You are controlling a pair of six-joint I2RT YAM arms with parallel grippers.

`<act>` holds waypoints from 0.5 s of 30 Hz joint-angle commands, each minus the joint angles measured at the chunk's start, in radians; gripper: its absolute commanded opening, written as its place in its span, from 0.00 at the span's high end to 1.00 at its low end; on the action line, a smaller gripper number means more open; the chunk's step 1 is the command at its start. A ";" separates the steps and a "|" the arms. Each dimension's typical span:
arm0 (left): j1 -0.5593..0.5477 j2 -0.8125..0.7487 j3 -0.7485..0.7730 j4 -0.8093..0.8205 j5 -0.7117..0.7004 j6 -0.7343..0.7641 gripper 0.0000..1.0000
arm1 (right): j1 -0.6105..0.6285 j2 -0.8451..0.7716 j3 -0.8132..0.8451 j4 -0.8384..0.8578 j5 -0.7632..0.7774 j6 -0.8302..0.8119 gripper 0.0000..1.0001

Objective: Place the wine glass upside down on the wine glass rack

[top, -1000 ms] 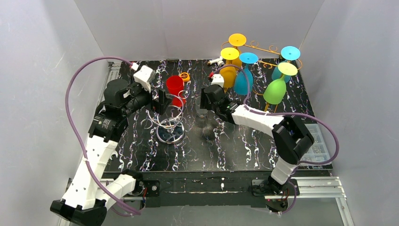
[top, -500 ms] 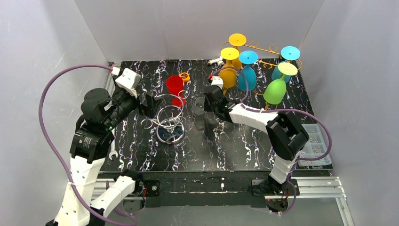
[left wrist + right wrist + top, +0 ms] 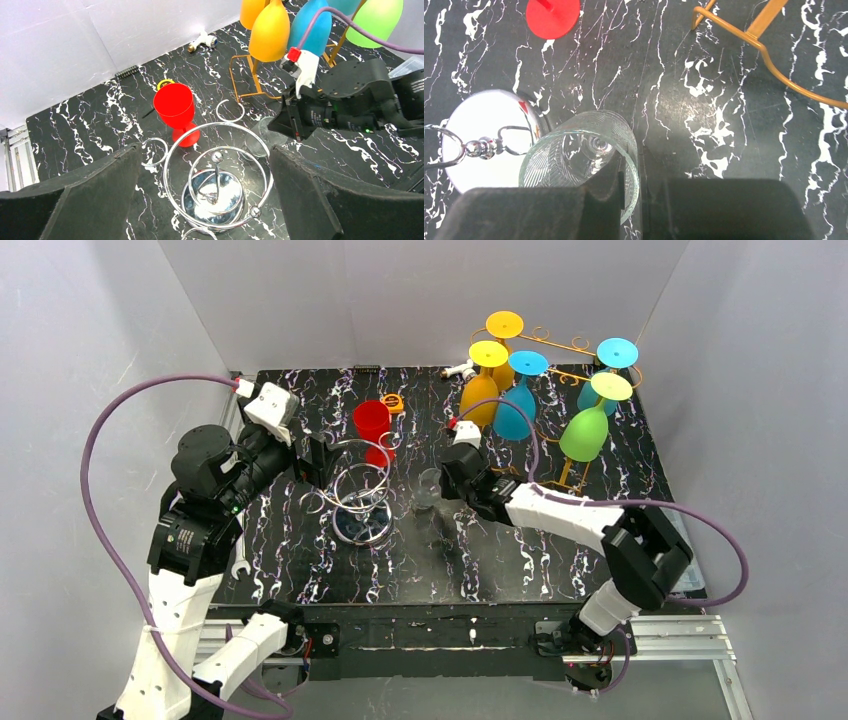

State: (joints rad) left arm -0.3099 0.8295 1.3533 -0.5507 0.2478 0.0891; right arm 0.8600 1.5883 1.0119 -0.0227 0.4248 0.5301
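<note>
A clear ribbed wine glass [image 3: 569, 160] is gripped at its rim by my right gripper [image 3: 641, 192], one finger inside the bowl and one outside. In the top view the glass [image 3: 427, 484] hangs at the right gripper [image 3: 436, 486], mouth toward the wrist, just right of the chrome spiral rack [image 3: 362, 522]. The rack's mirrored base [image 3: 484, 125] lies left of the glass. My left gripper [image 3: 318, 460] is open and empty above the chrome rack [image 3: 200, 192], its fingers [image 3: 75, 200] spread wide on either side.
A red wine glass [image 3: 372, 425] stands upright behind the chrome rack [image 3: 174, 105]. An orange wire rack [image 3: 575, 345] at the back right holds several coloured glasses upside down, with its foot [image 3: 769, 55] close to my right gripper. A parts box sits at the right table edge.
The left arm pulled back to the left and rose, then stayed still. The right gripper, holding the clear glass, shifted away and then back toward the near side.
</note>
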 commanded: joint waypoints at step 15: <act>0.000 0.003 0.053 -0.018 0.107 -0.015 0.02 | 0.207 -0.443 -0.063 -0.103 0.223 -0.012 0.99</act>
State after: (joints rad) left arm -0.3099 0.8303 1.3579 -0.5537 0.2852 0.0914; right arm 0.9939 1.3010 0.9176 -0.1345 0.5407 0.5190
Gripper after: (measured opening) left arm 0.981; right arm 0.153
